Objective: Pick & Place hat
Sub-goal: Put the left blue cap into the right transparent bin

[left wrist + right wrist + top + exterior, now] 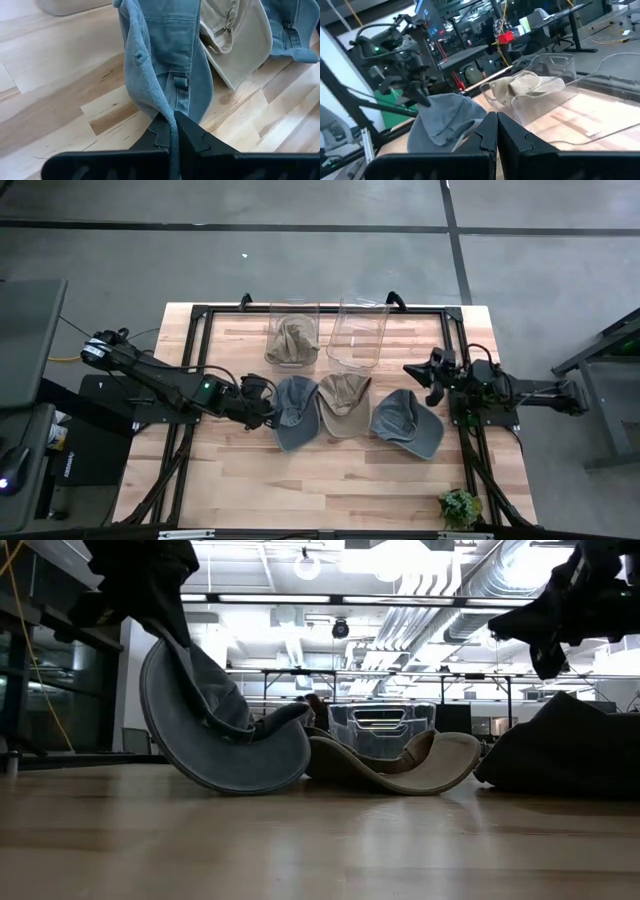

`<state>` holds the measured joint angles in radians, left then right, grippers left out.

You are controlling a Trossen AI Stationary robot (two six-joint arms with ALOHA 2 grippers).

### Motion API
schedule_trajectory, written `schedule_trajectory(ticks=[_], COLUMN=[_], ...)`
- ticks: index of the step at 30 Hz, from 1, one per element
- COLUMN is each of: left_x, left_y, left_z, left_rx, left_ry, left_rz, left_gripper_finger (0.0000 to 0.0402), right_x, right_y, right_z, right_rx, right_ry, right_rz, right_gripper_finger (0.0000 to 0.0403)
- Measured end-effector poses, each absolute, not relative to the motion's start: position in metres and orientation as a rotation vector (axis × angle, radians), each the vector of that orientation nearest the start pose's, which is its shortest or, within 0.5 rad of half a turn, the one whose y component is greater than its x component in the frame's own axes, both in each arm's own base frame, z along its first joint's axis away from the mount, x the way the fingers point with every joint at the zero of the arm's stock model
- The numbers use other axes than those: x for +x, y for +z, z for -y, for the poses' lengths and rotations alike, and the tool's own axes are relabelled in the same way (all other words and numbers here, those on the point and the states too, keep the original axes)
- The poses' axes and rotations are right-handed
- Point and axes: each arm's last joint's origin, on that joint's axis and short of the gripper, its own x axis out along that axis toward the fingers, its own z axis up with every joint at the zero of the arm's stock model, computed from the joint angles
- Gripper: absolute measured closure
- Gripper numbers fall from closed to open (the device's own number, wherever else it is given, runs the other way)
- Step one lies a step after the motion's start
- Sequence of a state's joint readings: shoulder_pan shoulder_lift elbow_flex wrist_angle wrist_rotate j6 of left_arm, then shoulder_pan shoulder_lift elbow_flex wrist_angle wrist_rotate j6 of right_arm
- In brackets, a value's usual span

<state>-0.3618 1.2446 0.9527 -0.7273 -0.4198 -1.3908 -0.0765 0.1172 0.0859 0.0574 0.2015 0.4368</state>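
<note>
Denim — a blue-grey cap (pixel 294 412) is sitting on the wooden tabletop (pixel 330 475), and we are seeing our left hand (pixel 262 407) pinching its edge, fingers (pixel 159 134) pressed together on the fabric. In the low view the cap is tipping up on its brim. A tan cap (pixel 343 404) is lying just beside it, touching, and another blue-grey cap (pixel 407 423) is lying past that. Behind them two clear bins are standing — one (pixel 292 335) is holding an olive hat (pixel 291 343), the other (pixel 359 335) is not. Our right hand (pixel 432 377) is hovering near the tabletop's right edge, fingers pressed together on nothing.
</note>
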Motion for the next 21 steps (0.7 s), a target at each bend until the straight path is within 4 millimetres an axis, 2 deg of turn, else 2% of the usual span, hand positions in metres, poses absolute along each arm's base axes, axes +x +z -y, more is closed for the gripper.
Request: schedule_trajectory(ticks=[5, 10, 17, 21], left_x=[0.226, 0.229, 0.227, 0.225], left_y=[0.262, 0.274, 0.29, 0.297], left_z=[0.073, 0.074, 0.073, 0.072], left_rx=[-0.855, -0.785, -0.703, -0.659], left_ry=[0.644, 0.583, 0.564, 0.568], left_rz=[-0.726, -0.725, -0.748, -0.763], left_gripper_finger=[0.0401, 0.0401, 0.0401, 0.0401], right_x=[0.112, 0.133, 0.183, 0.217], right_y=[0.202, 0.236, 0.282, 0.297], right_z=[0.014, 0.015, 0.016, 0.015], right_rx=[0.396, 0.263, 0.098, 0.007], right_ry=[-0.284, -0.265, -0.16, -0.08], right_rz=[0.005, -0.081, -0.302, -0.427], right_gripper_finger=[0.0402, 0.0402, 0.0401, 0.0374])
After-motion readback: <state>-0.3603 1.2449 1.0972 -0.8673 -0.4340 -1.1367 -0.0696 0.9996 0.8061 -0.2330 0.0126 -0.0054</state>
